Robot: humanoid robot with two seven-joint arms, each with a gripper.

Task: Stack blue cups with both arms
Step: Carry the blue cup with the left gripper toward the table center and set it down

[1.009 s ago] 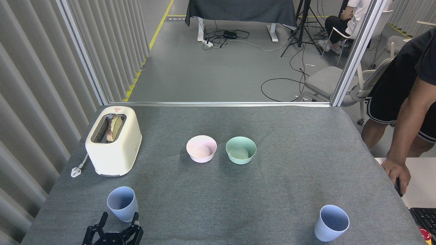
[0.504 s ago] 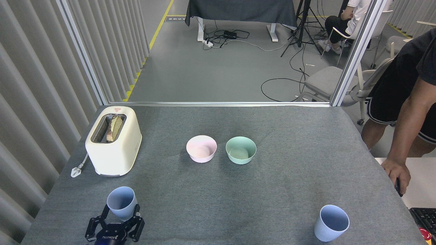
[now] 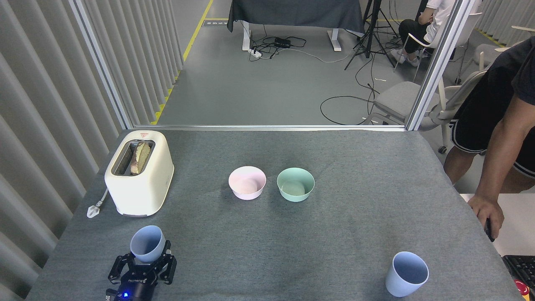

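1. Since a second ago, the left gripper (image 3: 144, 262) has come up and forward from the near edge. It now wraps the base of the left cup (image 3: 147, 243), which sits slightly higher in view and leans a little toward me. Nothing else has shifted.
2. The table (image 3: 342, 234) carries, from largest to smallest: the toaster (image 3: 139, 172) at far left, the pink bowl (image 3: 247, 182) and green bowl (image 3: 295, 184) just beside each other at centre, and the two cups.
3. A person's hand (image 3: 487, 214) rests on a white surface off the right edge, well apart from the cups.
4. The right cup (image 3: 406, 274) stands upright near the front right corner, untouched. The right gripper is out of view.
5. The step in hand looks like securing the left cup. To do it well, I judge the grip should close evenly low on the tapered wall, so the cup stays upright and does not squeeze out upward. Then lift straight before carrying it toward the other cup.
6. The fingers (image 3: 118, 266) are spread around the cup's lower part on both sides, at about its width. They seem to touch it. Whether they hold it firmly, I cannot tell.
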